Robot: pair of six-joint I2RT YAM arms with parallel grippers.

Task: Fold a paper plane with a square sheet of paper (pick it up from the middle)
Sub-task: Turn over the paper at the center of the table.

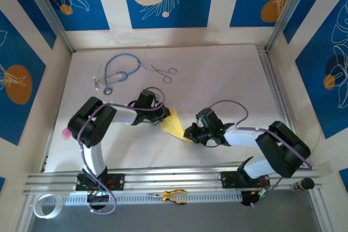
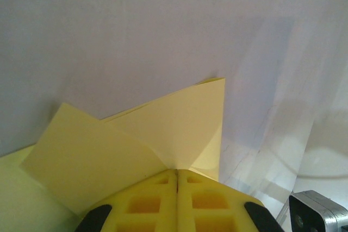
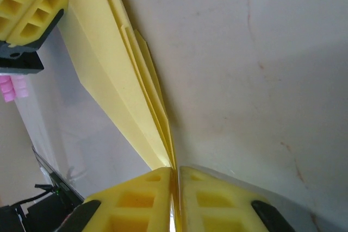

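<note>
- Lengthwise, paper (image 1: 175,126) runs from left gripper (image 2: 177,174) to right gripper (image 3: 175,170), tapering into the right.
- Both grippers are clamped on it.
- Stethoscope (image 1: 117,71) and forceps (image 1: 161,71) lie well beyond left gripper.

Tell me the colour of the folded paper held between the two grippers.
The folded paper is plain pale yellow, clearest in the left wrist view.

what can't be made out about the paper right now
top external: yellow paper too small to count folds, its ends covered by both arms.
left wrist: left gripper hides the paper's pinched edge.
right wrist: right gripper hides its tip; top edge cuts it off.
</note>
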